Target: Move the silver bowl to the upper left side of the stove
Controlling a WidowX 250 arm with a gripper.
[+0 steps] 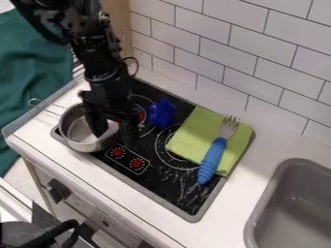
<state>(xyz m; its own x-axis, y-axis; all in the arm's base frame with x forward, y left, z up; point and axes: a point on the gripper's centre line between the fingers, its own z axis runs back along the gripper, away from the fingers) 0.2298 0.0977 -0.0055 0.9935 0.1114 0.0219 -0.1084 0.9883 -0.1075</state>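
Observation:
The black gripper [113, 131] hangs over the left part of the stove [169, 186]. Its fingers are apart, one inside the silver bowl [76, 131] and the other outside it to the right, with the bowl's right rim between them. Upright at the stove's left end, the bowl overlaps the stove's front-left edge, and its thin wire handle points to the upper left. The arm hides the stove's upper left part and some of the bowl's far rim.
Right of the gripper, a blue toy [162, 113] sits on the stove. A green cloth [194, 131] lies at the stove's right end with a blue-handled fork [212, 160] across it. A grey sink [259, 208] is at lower right, and a tiled wall [219, 53] stands behind.

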